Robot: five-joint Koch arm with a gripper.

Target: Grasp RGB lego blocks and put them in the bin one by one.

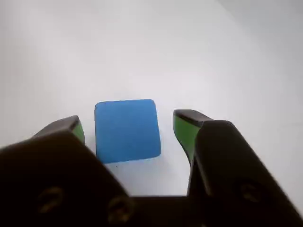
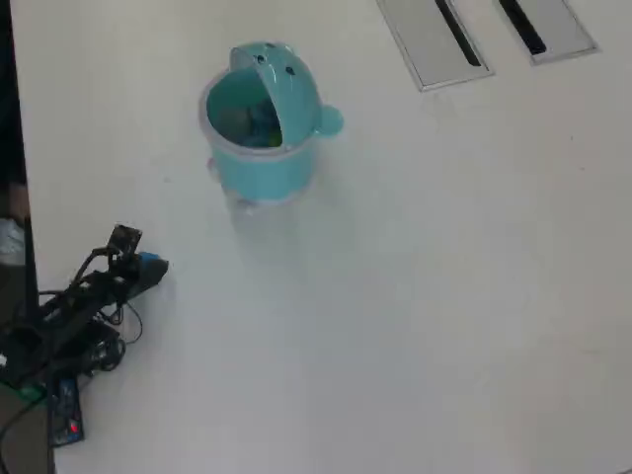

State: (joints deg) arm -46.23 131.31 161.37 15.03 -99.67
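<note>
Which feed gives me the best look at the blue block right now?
The wrist view: the blue block fills the middle of the picture, lying on the white table between the tips of the open gripper. In the overhead view it is only a tiny blue speck at the arm's tip, too small to judge.

The blue block (image 1: 127, 131) is looking like smooth plastic with a flat matt top and softly rounded corners in the wrist view. The gripper (image 1: 129, 130) is showing dark matt plastic bodies, with green pads (image 1: 183, 131) that are looking a bit glossier. The table (image 2: 415, 296) is coming across as a smooth white laminate-type surface giving off a soft sheen. The bin (image 2: 265, 173) is looking like glossy teal plastic, lid included. At the top edge, two grey panels (image 2: 431, 39) are looking like brushed, matt metal.
</note>
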